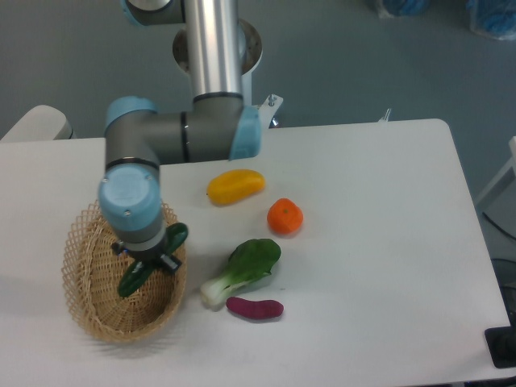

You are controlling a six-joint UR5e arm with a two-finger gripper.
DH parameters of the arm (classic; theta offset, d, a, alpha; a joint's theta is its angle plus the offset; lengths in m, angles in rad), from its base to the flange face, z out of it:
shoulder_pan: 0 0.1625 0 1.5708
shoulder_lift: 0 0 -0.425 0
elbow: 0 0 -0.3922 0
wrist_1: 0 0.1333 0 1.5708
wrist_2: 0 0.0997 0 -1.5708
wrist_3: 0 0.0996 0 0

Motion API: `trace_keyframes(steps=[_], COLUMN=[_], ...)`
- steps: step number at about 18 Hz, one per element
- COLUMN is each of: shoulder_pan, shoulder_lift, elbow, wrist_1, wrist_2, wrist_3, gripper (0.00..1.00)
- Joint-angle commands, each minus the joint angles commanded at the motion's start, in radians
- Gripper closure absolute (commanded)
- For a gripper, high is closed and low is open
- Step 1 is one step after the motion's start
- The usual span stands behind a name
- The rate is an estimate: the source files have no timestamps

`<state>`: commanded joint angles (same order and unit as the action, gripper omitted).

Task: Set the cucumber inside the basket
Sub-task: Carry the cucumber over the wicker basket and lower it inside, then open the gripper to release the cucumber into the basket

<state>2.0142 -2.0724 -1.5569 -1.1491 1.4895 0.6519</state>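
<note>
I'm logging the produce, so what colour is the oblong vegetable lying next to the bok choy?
Purple: the oblong vegetable shows plainly in the fixed camera view.

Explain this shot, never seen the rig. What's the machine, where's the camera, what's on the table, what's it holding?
It is one jointed robot arm with a two-finger gripper at its end. A single fixed camera looks down on a white table from above and in front. On the table: a wicker basket, a yellow vegetable, an orange, a bok choy and a purple vegetable. The gripper is shut on a dark green cucumber, held tilted over the basket's right side.
</note>
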Motion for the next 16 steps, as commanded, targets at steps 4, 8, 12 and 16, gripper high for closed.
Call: trace_keyframes(steps=[4,8,12,16], shoulder_pan=[-0.014,-0.014,-0.008,0.061], shoulder_lift=[0.000,0.003,0.011,0.011], elbow=[-0.015,-0.012,0.003,0.049], wrist_1=[0.026,0.029,0.028,0.026], wrist_2=[-0.002,0.011,0.044,0.048], wrist_3=[-0.002,-0.002,0.015,0.052], gripper=[0.46,0.00,0.00,0.00])
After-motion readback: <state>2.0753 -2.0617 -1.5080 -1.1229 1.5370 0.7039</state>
